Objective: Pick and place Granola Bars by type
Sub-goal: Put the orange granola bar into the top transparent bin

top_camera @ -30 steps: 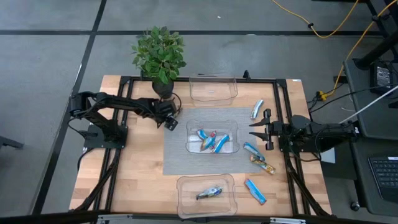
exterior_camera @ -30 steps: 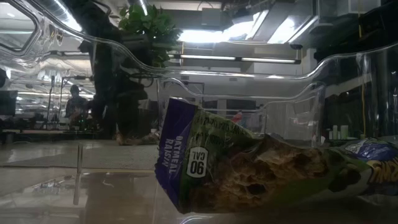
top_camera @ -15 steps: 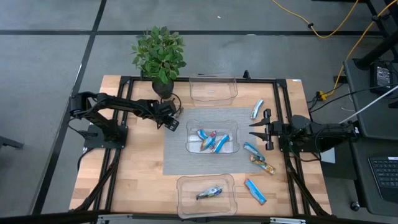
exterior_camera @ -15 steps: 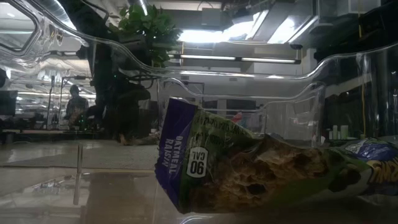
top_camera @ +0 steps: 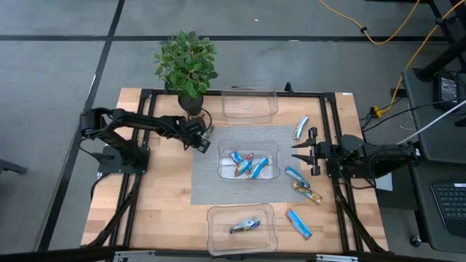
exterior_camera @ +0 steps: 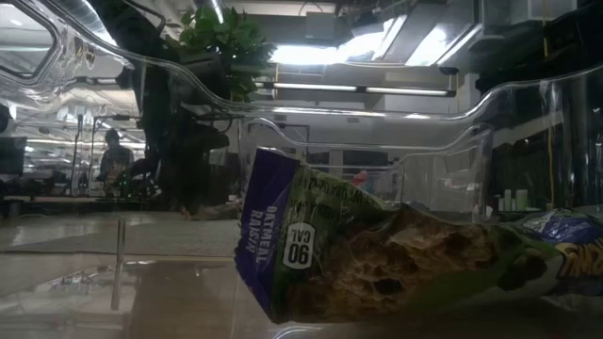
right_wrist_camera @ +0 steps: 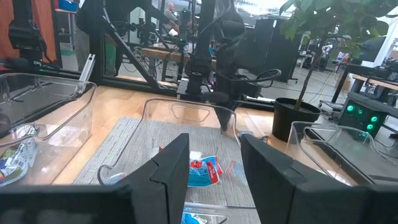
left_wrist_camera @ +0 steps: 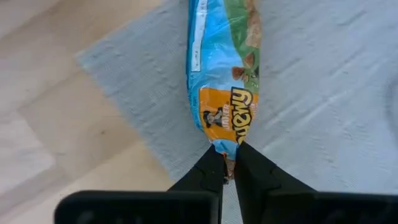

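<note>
Blue bar (left_wrist_camera: 222,74), left tool (left_wrist_camera: 228,163) pinching its end

bar (left_wrist_camera: 224,74): light blue, orange, green | mat (top_camera: 206,175): grey | plant (top_camera: 187,62): green | table (top_camera: 160,204): light wood

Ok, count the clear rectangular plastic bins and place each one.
3. One clear rectangular plastic bin beside the potted plant, one on the grey mat at centre, one at the opposite table edge. None looks hidden.

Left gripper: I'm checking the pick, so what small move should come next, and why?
Probably a short lift. The left gripper has its fingers shut on the end of a light-blue granola bar, which lies on the grey mat, outside any bin.
</note>
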You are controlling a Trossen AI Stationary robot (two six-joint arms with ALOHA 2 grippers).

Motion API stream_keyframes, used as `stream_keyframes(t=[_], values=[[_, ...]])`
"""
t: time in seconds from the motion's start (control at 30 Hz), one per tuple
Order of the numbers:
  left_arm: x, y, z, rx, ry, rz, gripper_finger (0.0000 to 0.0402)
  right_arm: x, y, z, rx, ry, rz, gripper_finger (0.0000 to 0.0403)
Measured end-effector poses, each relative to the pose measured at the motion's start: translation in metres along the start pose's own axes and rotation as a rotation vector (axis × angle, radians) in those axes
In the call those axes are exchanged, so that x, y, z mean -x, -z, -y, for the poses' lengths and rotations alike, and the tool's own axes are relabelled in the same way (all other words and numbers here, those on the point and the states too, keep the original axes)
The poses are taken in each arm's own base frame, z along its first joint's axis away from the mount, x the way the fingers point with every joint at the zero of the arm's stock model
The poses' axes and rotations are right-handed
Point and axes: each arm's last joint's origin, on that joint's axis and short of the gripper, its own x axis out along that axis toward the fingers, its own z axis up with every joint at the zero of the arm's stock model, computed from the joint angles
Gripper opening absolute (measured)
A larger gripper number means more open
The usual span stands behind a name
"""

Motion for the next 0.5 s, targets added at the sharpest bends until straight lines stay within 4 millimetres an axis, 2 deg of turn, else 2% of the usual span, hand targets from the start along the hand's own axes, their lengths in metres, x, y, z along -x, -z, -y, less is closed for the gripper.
stream_keyframes(t=[0.23,0.5], values=[[0.021,-0.006,0.014,-0.02,0.079,0.061,0.0006,0.0,0.0,0.0,0.0,0.0,0.0,0.0149],[0.058,-0.01,0.03,-0.049,0.156,0.171,0.0004,0.0,0.0,0.0,0.001,0.0,0.0,0.0149]])
